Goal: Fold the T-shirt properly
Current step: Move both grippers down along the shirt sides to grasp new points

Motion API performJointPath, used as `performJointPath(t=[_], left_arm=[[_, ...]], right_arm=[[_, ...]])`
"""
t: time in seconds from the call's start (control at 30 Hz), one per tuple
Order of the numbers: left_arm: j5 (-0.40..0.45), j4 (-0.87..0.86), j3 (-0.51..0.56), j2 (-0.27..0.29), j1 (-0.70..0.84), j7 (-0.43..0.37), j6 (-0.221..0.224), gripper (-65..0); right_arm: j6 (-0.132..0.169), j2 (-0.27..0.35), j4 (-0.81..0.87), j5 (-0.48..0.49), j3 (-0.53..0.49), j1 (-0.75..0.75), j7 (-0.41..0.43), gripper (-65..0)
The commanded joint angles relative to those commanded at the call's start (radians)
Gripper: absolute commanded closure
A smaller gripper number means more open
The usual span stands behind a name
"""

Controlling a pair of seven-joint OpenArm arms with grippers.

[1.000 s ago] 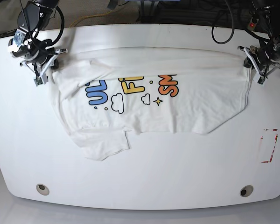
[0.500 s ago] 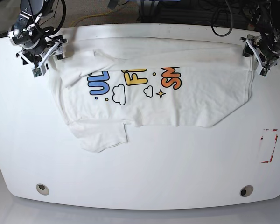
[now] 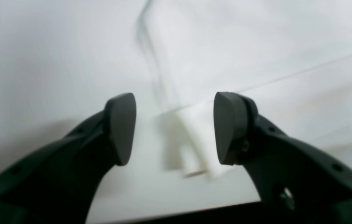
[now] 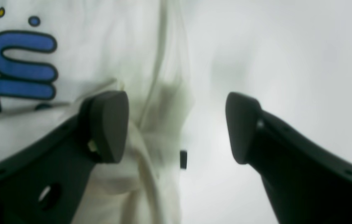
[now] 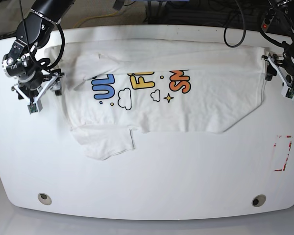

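1. A glossy white surface with rounded corners carries the T-shirt, spread across its far half, long axis left to right.
2. The left gripper has its jaws apart over a rolled hem at the shirt's right edge.
3. The right gripper has its jaws apart, straddling the soft, creased left edge.

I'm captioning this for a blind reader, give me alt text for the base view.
A white T-shirt with blue, yellow and orange lettering lies partly folded on a white table. An open pincer hangs at each side edge, the right pincer on the picture's left, the left pincer opposite.
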Motion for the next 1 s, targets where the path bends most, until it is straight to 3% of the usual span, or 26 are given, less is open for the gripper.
performJointPath(t=[0.23,0.53,0.83,1.0], left_arm=[[0.006,0.000,0.002,0.000,-0.021,0.008,0.000,-36.7],[0.006,-0.017,0.002,0.000,-0.068,0.008,0.000,-36.7],[0.006,-0.107,-0.005,0.000,-0.127,0.006,0.000,-36.7],[0.006,-0.147,-0.003,0.000,-0.130,0.006,0.000,-36.7]], right_arm=[[0.000,0.034,-0.264,-0.002,-0.044,0.210,0.026,-46.6],[0.000,0.089,-0.620,-0.003,-0.149,0.381,0.203,-46.6],[0.000,0.147,-0.967,-0.002,-0.302,0.509,0.442,-46.6],[0.000,0.138,-1.000,-0.002,-0.308,0.522,0.457,-46.6]])
